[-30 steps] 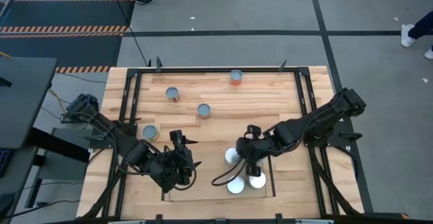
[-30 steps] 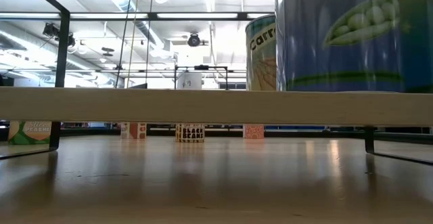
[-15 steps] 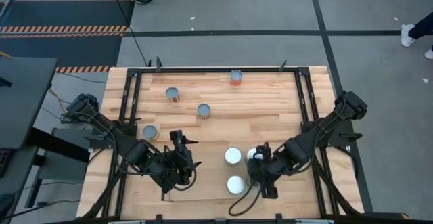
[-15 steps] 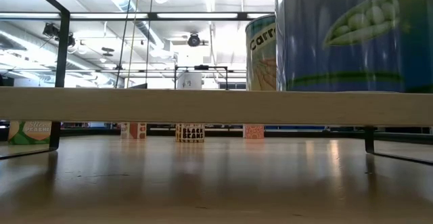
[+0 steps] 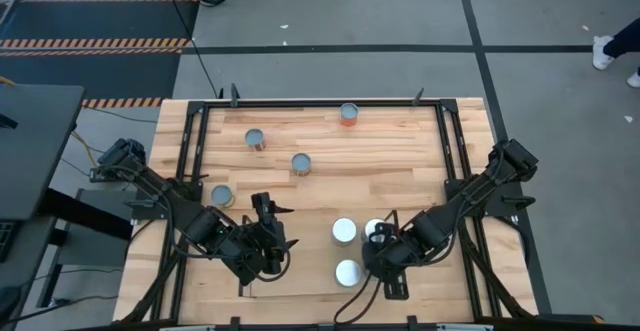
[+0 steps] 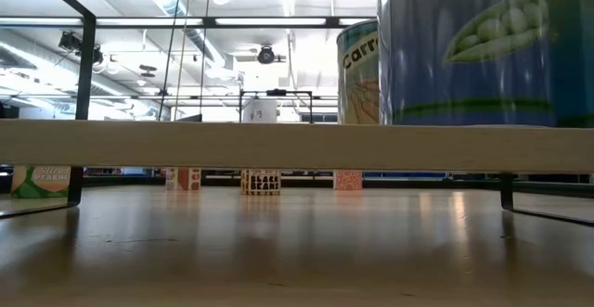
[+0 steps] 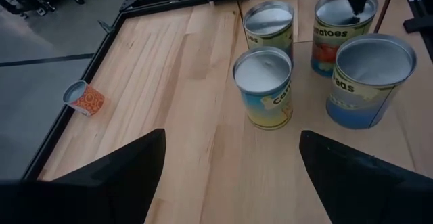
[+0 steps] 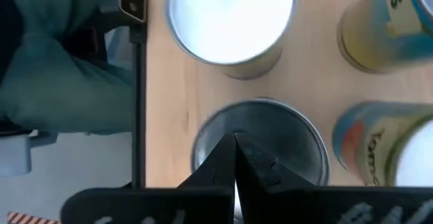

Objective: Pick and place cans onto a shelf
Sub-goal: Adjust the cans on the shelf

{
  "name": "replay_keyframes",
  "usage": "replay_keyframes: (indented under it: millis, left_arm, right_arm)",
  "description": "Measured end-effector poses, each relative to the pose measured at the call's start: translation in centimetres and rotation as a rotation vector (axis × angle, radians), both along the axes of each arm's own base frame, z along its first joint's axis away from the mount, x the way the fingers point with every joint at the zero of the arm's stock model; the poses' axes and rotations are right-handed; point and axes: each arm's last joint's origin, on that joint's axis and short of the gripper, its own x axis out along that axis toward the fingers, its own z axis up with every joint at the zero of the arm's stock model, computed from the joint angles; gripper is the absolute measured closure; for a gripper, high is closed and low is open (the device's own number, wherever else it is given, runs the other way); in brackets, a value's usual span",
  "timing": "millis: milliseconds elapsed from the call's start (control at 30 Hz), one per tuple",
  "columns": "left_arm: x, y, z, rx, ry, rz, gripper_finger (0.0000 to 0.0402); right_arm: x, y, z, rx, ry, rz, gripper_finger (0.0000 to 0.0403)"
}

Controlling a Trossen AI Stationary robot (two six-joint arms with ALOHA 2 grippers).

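Four cans stand on the shelf (image 5: 310, 291), whose light wood board also shows in the low view (image 6: 278, 145). Three of them show from above (image 5: 344, 231) (image 5: 348, 272) (image 5: 377, 229). The fourth, a blue can with a grey top (image 8: 260, 143), is hidden under my right arm in the high view and shows in the left wrist view (image 7: 372, 75). My right gripper (image 5: 385, 256) is shut, and its tips (image 8: 235, 149) point down at that can's top. My left gripper (image 5: 272, 233) is open and empty, left of the shelf cans (image 7: 230, 183). My right gripper's shut fingers stand over the grey top of the blue can from above. I cannot tell whether they touch it.
Several loose cans stand on the table's far left half (image 5: 348, 114) (image 5: 257, 139) (image 5: 301, 163) (image 5: 222, 196). A black frame (image 5: 190, 131) edges the table. Bare wood lies between the loose cans and the shelf.
My right arm has swung toward the table's near edge. Its gripper has gone from the far side of the can group to over the near right can, which it now hides in the high view. The cans have stayed in place.
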Motion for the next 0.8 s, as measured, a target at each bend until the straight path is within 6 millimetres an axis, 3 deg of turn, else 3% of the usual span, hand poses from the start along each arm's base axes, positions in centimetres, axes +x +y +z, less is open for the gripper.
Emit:
replay_keyframes:
  millis: [233, 500, 800]
  left_arm:
    - [-0.01, -0.01, 0.00, 0.000, 0.000, 0.000, 0.0056]
    - [-0.01, -0.01, 0.00, 0.000, 0.000, 0.000, 0.0056]
    - [0.01, -0.02, 0.01, -0.002, -0.002, 0.000, 0.0056]
  right_arm:
    - [0.11, 0.18, 0.09, 0.029, -0.007, 0.027, 0.0398]
    - [-0.67, -0.69, -0.19, -0.059, 0.074, -0.055, 0.0398]
    - [-0.12, 0.07, -0.04, 0.033, 0.033, 0.001, 0.0398]
